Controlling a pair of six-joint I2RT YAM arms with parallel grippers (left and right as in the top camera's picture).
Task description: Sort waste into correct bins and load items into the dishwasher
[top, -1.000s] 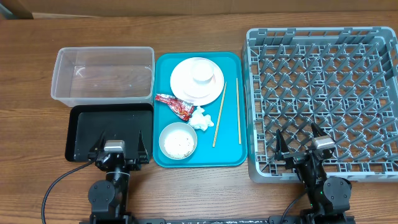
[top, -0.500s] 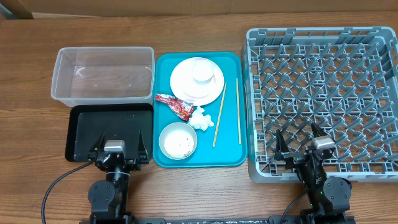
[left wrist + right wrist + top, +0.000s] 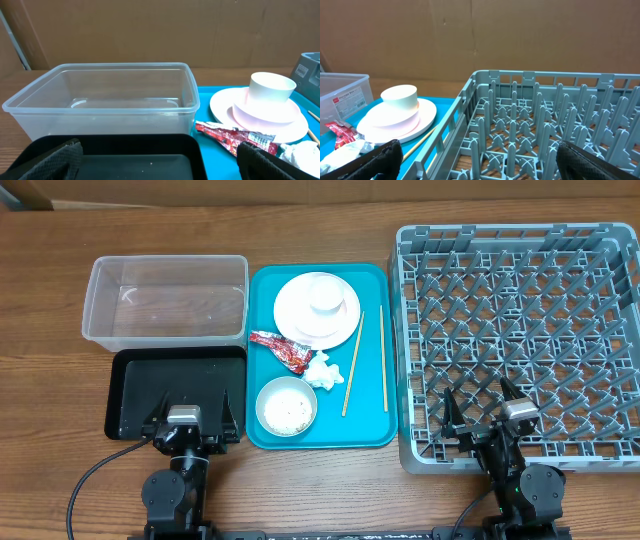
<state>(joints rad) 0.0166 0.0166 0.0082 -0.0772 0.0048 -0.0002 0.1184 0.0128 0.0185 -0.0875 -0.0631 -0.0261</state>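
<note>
Fingers (image 3: 50,162) on the left gripper (image 3: 192,416) are spread wide with nothing between them. It hangs at 7 o'clock of the table (image 3: 50,360), over the near edge of the black tray (image 3: 135,385). Reads as a start pose: nothing picked yet.

Black tray looks empty. Clear tub (image 3: 165,305) at 10 o'clock, right against the tray's far edge: empty too. Both bins sit on the left arm's side, so my guess is waste goes that way.

Teal tray (image 3: 372,415) at centre carries everything:
- plates (image 3: 296,315) stacked at its 12 o'clock, pale pink on white, cup (image 3: 325,295) upright on top
- red wrapper (image 3: 280,348) and tissue (image 3: 320,370) mid-tray, just beside each other
- bowl (image 3: 262,405) at its 7 o'clock, rice grains (image 3: 290,412) inside
- two chopsticks (image 3: 352,363) loose along its 3 o'clock side, apart

Dish rack (image 3: 400,330) at 3 o'clock of the table, just beside the teal tray: no dishes in it.

Right gripper (image 3: 482,410) at 5 o'clock over the rack's near wall, fingers (image 3: 375,160) equally wide, holding nothing. The rack is on its side, so dishes probably go by that arm. Whole job is ahead.
</note>
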